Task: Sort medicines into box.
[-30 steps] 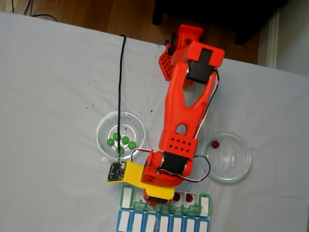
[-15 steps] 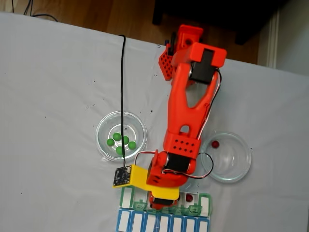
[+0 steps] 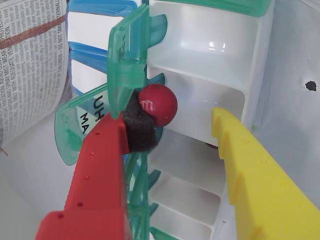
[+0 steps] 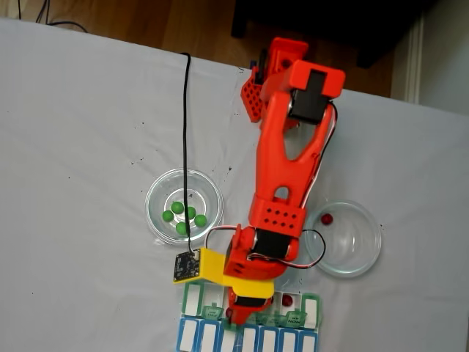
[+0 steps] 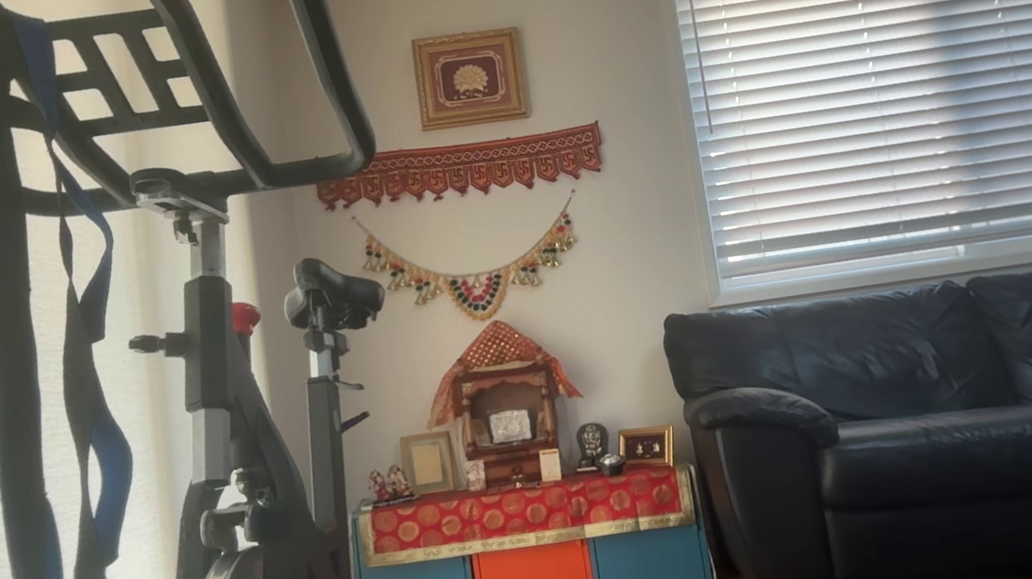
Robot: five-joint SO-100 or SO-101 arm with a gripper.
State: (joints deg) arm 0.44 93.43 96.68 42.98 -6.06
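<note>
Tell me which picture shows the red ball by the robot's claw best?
The wrist view: the red ball sits big and clear against the gripper's black pad, above a white compartment. In the fixed view the arm covers that spot.

On the open green lid (image 3: 80, 120) of the box (image 3: 200, 100), beside the red ball (image 3: 158, 104), partial letters "UH" and "MA" show; the ball's white mark is unreadable.

Overhead, close wrist, unrelated room view
</note>
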